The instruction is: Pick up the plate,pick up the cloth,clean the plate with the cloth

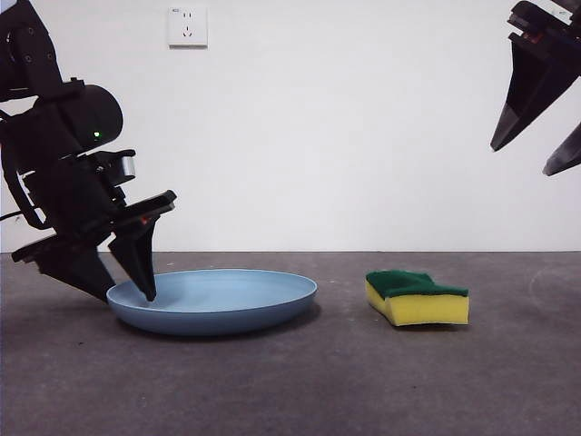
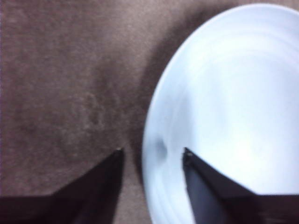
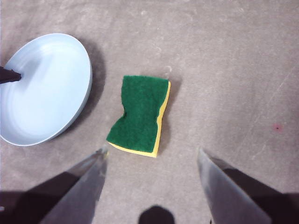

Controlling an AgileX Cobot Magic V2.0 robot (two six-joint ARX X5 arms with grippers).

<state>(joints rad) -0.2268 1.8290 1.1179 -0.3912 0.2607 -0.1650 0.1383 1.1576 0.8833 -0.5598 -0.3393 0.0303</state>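
Left arm pose: it comes in from the 9 o'clock side of the front view, tilted steeply down, with the left gripper [image 1: 118,289] low at the plate's near-left rim

Right arm pose: raised high at about 2 o'clock in the front view, well above the table, with the right gripper [image 1: 537,156] pointing down and inward

Count: one plate [image 1: 231,304], one cloth [image 1: 418,297], two grippers, two wall sockets [image 1: 187,26]

Left gripper state: jaws spread and straddling the plate [image 2: 224,107] rim, one tip inside over the plate's floor, the other outside over the table [image 2: 60,88]; the left wrist view shows a gap between the jaws, and whether the tips touch the plate cannot be told

Right gripper state: jaws spread wide, holding nothing, hanging in the air over the cloth [image 3: 139,114]

Plate position: flat on the grey table [image 1: 300,381], at about 9 o'clock from the cloth in the front view, near it but apart

Cloth position: flat on the table with its green layer up and yellow foam beneath, lying beyond the tips of the right gripper [image 3: 152,156] in the right wrist view, with the plate [image 3: 46,88] beside it
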